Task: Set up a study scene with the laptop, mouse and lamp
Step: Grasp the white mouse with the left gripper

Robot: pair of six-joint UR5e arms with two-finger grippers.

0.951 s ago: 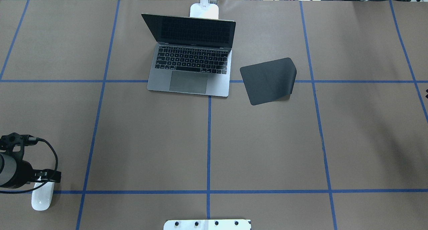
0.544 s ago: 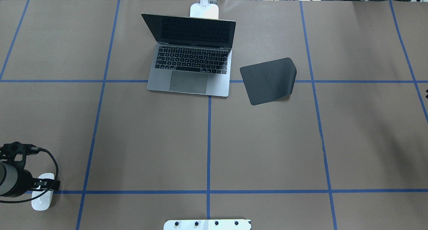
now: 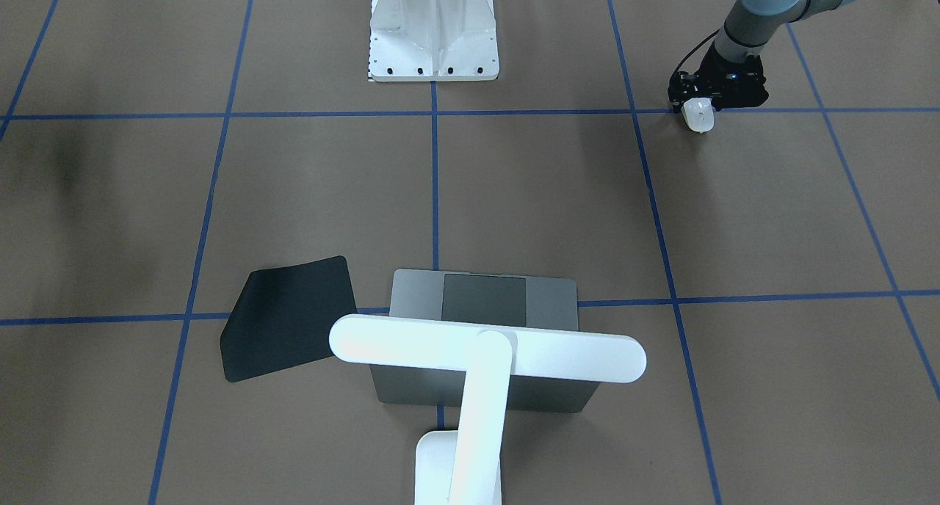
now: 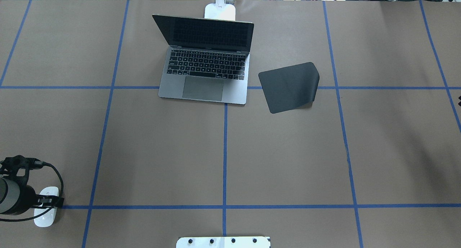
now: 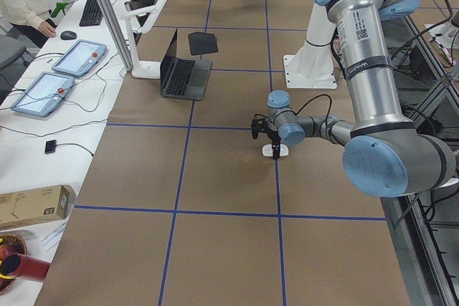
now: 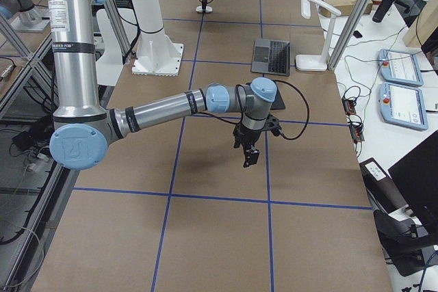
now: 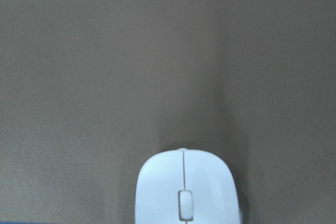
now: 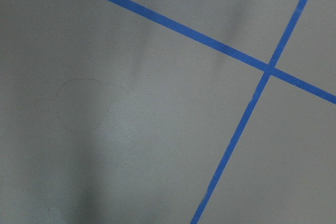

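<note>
Open laptop [image 4: 203, 85] sat mid far edge of the tabletop [image 4: 288, 161], lamp [image 3: 485, 351] base behind it, bar head over the lid. White mouse [image 4: 44, 217] lay near the near-left corner, left end effector [image 4: 48, 202] over it; couldn't tell whether clenched. Right end effector [image 6: 248, 155] open.

Laptop [image 4: 206, 66]: space-grey, open, screen dark, lid tilted back past upright. Black keys, large trackpad. It sits flat on the table [image 4: 288, 150], far centre, slightly skewed to the blue grid, with its front edge across a tape line.

Lamp [image 3: 485, 347]: white, T-shaped. The rectangular base stands at the table's far edge, just behind the laptop lid. The arm rises from it and carries the long, round-ended bar level above the laptop.

Mouse [image 4: 44, 216]: small, white, low oval with a scroll wheel on top. It lies near the left corner on the robot's side, across a tape line, partly under the left tool [image 4: 48, 201] and well apart from the laptop.
</note>
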